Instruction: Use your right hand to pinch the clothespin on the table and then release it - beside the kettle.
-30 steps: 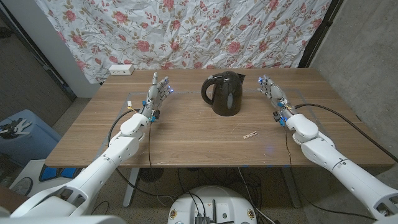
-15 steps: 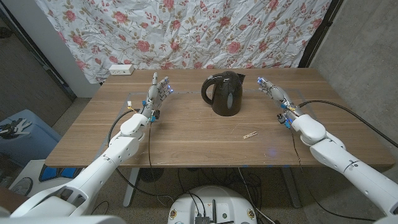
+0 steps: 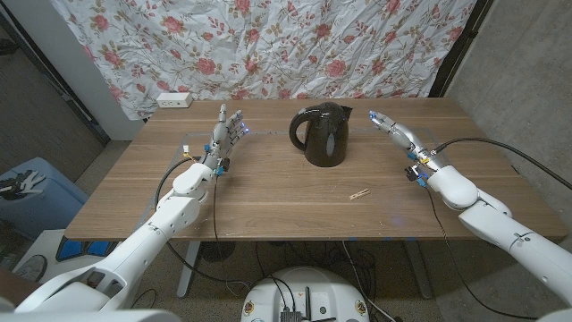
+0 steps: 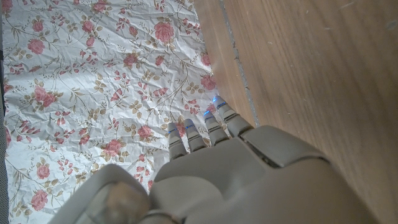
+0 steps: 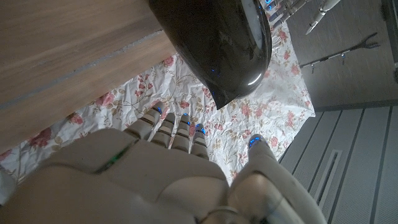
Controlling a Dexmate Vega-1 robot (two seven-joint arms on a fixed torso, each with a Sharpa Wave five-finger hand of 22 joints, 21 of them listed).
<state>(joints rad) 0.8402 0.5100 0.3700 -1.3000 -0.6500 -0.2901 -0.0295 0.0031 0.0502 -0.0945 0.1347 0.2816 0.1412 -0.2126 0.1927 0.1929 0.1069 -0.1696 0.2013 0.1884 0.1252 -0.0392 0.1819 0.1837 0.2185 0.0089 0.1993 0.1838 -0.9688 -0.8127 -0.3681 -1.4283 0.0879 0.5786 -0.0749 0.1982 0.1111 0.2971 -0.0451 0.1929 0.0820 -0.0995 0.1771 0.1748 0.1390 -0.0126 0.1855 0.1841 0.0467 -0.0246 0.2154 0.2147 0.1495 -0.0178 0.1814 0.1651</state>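
Your robot's two arms are clad in smooth, rounded white shells, split into segments with darker seams at the joints. Each ends in a pale grey hand: the left hand (image 3: 223, 130) and the right hand (image 3: 396, 132) both have slim, segmented fingers with small blue lights glowing at the tips. In your left wrist view the fingers (image 4: 205, 134) look beige-grey, with blue dots near their ends, rising from a broad, faceted hand back. Your right wrist view shows the same blue-lit fingers (image 5: 174, 127). A black cable loops out of each wrist and trails back along the forearm, and small dark fittings sit at both wrists.
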